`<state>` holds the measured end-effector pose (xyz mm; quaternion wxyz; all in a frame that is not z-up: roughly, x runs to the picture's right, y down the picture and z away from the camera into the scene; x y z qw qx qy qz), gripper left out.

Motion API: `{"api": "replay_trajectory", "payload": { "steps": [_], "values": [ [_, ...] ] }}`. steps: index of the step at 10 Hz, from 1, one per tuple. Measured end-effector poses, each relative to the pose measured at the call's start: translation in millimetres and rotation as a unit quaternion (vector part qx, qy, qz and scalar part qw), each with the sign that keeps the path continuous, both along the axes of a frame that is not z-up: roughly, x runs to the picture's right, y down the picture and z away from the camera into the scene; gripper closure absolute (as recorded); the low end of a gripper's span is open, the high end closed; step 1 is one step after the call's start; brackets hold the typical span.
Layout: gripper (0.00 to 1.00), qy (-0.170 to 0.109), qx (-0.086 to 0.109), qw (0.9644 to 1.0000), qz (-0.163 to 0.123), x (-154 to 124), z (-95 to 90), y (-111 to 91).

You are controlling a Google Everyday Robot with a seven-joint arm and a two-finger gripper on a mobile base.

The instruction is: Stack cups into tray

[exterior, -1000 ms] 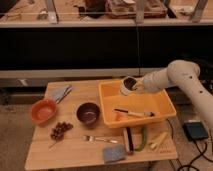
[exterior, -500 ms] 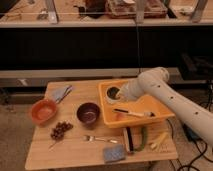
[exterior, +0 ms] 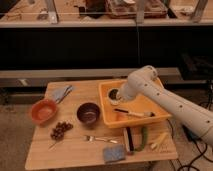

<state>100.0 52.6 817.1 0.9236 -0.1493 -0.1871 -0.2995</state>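
A pale wooden table (exterior: 75,150) with a visible plank grain carries everything. Above its right half reaches the robot's thick, smooth white arm (exterior: 165,102), bent at a rounded elbow and angled down into the tray (exterior: 107,117), a big rectangular yellow-orange plastic bin with tall walls and a rolled rim. The gripper (exterior: 120,96) sits low inside the tray's back left corner, right at a small round cup (exterior: 113,93) with a dark inside; whether its fingers are apart or closed on the cup cannot be told. A long brush-like utensil (exterior: 134,113) lies across the tray floor.

Left of the tray stands a wide, glossy dark brown bowl (exterior: 88,112), and further left an orange-red bowl (exterior: 43,110). A crumpled grey-blue cloth (exterior: 62,93) lies at the back left. Near the front are a cluster of dark grapes (exterior: 60,130), a metal fork (exterior: 101,139), a blue-grey sponge (exterior: 114,154), a black-and-white block (exterior: 129,140) and a pale yellow piece (exterior: 159,140).
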Motion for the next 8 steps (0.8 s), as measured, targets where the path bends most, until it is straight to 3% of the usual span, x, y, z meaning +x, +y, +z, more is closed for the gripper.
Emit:
{"api": "replay_trajectory", "payload": {
  "steps": [1, 3, 5, 8],
  "values": [
    [0.22, 0.0, -0.008, 1.0, 0.005, 1.6, 6.2, 3.3],
    [0.2, -0.011, -0.021, 0.9996, 0.016, 1.5, 11.0, 7.7],
    [0.2, -0.052, -0.037, 0.9963, 0.056, 7.6, 7.7, 4.6],
    [0.2, -0.08, -0.038, 0.9927, 0.081, 21.4, -4.0, -4.9]
  ]
}}
